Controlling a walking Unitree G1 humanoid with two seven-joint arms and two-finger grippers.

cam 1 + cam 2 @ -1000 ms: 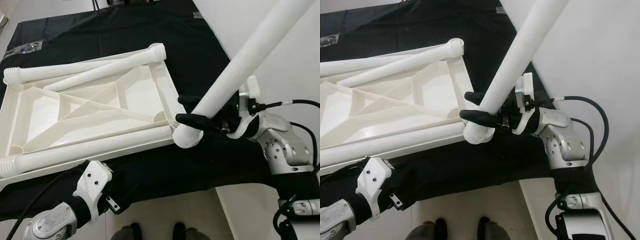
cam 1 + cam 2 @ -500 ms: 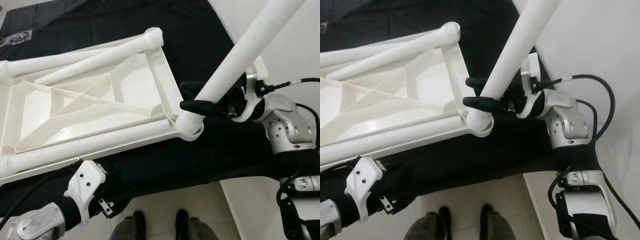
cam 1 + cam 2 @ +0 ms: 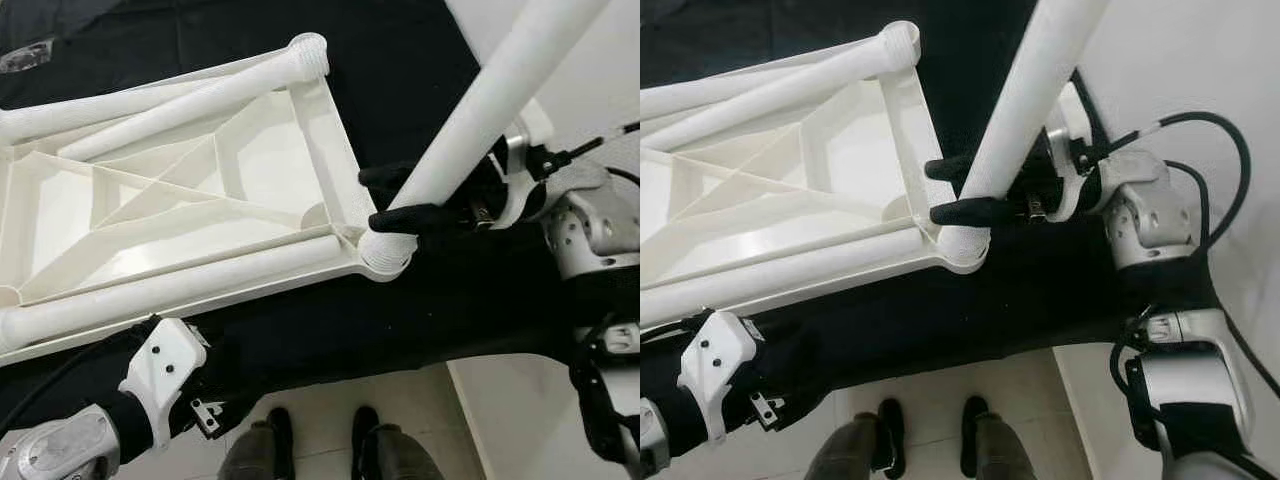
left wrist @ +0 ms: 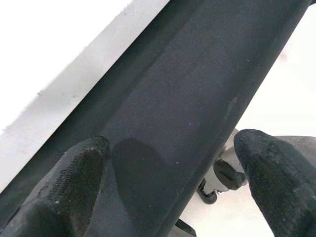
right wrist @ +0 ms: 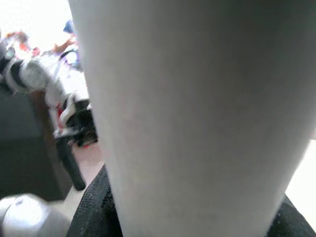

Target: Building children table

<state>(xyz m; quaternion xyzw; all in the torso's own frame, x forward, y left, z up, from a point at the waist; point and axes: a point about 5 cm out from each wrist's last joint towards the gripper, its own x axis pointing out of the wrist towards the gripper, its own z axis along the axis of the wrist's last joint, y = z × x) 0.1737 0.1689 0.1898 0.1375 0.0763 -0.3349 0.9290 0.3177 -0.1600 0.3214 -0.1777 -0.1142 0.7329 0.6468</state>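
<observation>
Fingers point(image 3: 410, 216) of right gripper point(image 3: 400, 200) clamping table leg point(image 3: 480, 110), left gripper point(image 4: 173, 187) wide at black cloth point(image 4: 187, 98).

Black cloth point(image 3: 420, 70) covers the work surface from 12 o'clock to the near edge, draping down at 6 o'clock. Pale tiled floor point(image 3: 320, 395) below, white wall at 3 o'clock. A person's dark shoes and grey trouser cuffs point(image 3: 930, 445) stand on the floor at 6 o'clock. Small clear plastic bag point(image 3: 25, 57) on cloth at 10 o'clock, contents unclear.
</observation>
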